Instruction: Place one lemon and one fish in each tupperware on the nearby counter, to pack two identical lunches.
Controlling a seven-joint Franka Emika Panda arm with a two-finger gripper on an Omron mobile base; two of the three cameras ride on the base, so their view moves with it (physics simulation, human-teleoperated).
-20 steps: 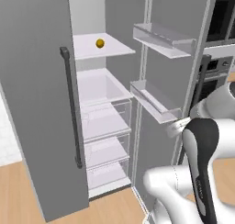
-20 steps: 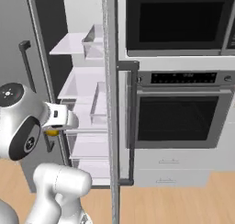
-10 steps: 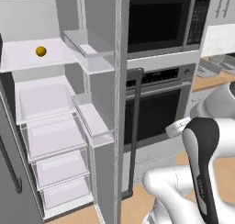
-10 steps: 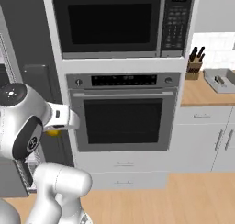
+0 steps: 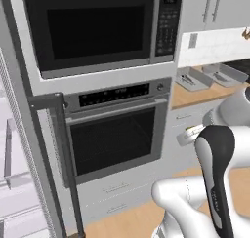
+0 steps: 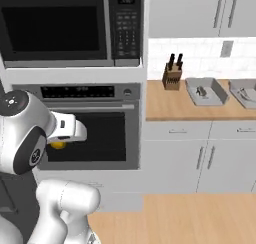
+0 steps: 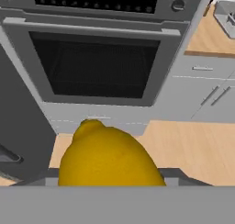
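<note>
A yellow lemon (image 7: 108, 152) sits between the fingers of my gripper (image 7: 110, 173), which is shut on it. In the right base view the lemon (image 6: 58, 145) peeks out under the white hand, held in front of the oven door. Two grey tupperware boxes (image 6: 206, 91) (image 6: 244, 92) stand side by side on the light-brown counter (image 6: 165, 107), well to the right of the gripper. Each box holds a small grey thing that I cannot make out. From the left base they show as tupperware (image 5: 194, 78) (image 5: 222, 72) on the counter (image 5: 195, 94). No fish is clearly in view.
A built-in oven (image 6: 92, 138) with a microwave (image 6: 55, 28) above it stands left of the counter. A knife block (image 6: 172, 76) stands at the counter's left end. The open fridge door and its dark handle (image 5: 64, 164) are at the left. Wooden floor (image 6: 200, 215) lies ahead.
The whole view has swung right, from the open fridge past the oven to the counter, as the base turned. The lemon has stayed in the gripper.
</note>
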